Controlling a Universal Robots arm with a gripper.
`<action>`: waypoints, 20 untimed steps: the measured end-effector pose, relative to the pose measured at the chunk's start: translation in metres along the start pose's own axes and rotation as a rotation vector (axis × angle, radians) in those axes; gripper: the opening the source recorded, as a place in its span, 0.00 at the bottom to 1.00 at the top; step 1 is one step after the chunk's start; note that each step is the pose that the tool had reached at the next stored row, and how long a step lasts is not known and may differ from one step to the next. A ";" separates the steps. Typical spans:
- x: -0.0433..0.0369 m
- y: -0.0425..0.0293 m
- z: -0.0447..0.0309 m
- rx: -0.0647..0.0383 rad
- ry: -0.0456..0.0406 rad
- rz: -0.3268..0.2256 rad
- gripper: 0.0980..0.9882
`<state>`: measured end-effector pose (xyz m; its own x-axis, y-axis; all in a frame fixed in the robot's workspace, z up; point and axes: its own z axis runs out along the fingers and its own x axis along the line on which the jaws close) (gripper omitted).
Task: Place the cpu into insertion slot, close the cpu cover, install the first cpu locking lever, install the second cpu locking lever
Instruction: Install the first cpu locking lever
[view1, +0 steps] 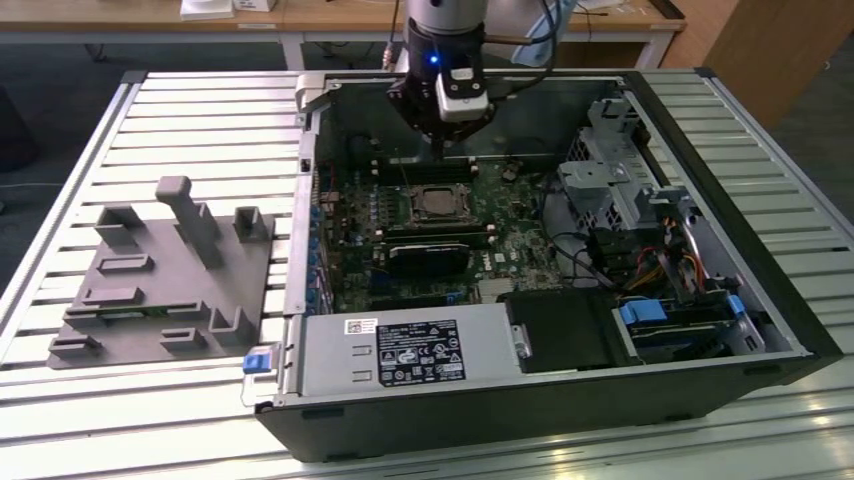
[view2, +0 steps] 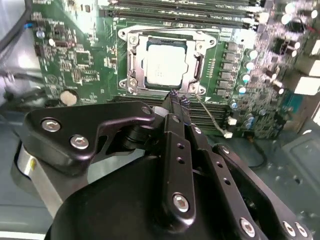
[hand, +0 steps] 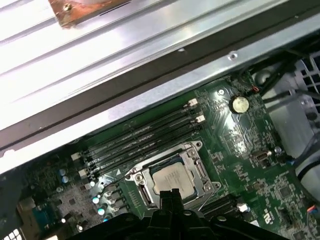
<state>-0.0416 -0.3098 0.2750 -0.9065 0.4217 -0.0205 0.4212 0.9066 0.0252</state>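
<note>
Lying on a ribbed metal table (view1: 174, 110), the open computer case (view1: 534, 420) shows its green board (view2: 75, 60). The gripper (view2: 176, 97) has its fingers (view2: 172, 120) pinched together just beside the cpu cover (view2: 134, 60), which lies flat over the cpu (view2: 166, 62).

bright overhead light; glare on slatted table (view1: 134, 400); case (view1: 507, 425) interior shadowed; both wrist views slightly soft.
</note>
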 end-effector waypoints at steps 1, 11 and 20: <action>0.0000 0.0000 0.0003 0.000 0.0005 -0.018 0.01; 0.0074 -0.0035 0.0023 -0.003 0.0036 -0.128 0.01; 0.0075 -0.0035 0.0034 -0.006 0.0077 -0.291 0.01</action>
<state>-0.0498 -0.3098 0.2713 -0.9895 0.1433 -0.0202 0.1427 0.9894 0.0252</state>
